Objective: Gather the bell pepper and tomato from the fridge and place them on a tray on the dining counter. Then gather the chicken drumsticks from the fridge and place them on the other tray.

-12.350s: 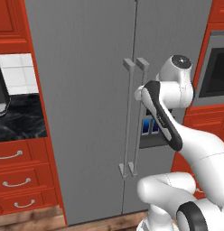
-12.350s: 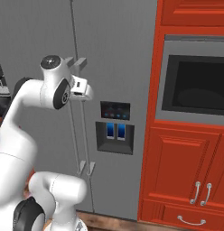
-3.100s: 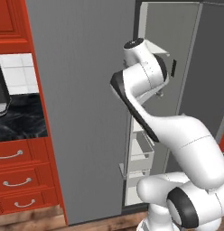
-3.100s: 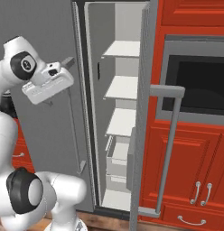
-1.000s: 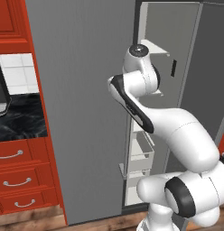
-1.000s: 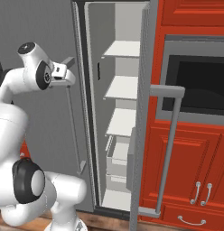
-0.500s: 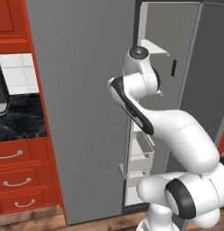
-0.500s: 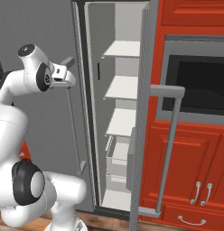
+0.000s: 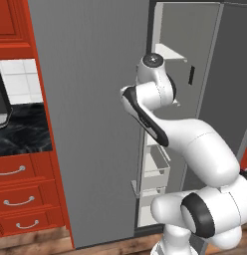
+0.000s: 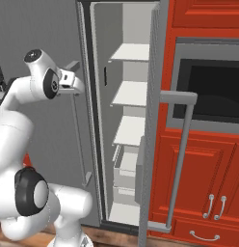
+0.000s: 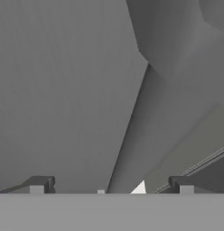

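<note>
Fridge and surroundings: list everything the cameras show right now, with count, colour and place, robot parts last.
fridge: one, grey steel, centre; right door swung open, left door shut.
inner shelves: three, pale grey, bare, inside the open side.
drawers: stacked, pale grey, below the shelves.
bar handle: grey, on the open door.
built-in oven: one, dark window, right of the fridge.
red cabinets: below and above the oven.
red drawers: left of the fridge.
black marble counter: above those drawers.
arm: white, in front of the fridge.
gripper: open, empty, near the left door's handle.
</note>
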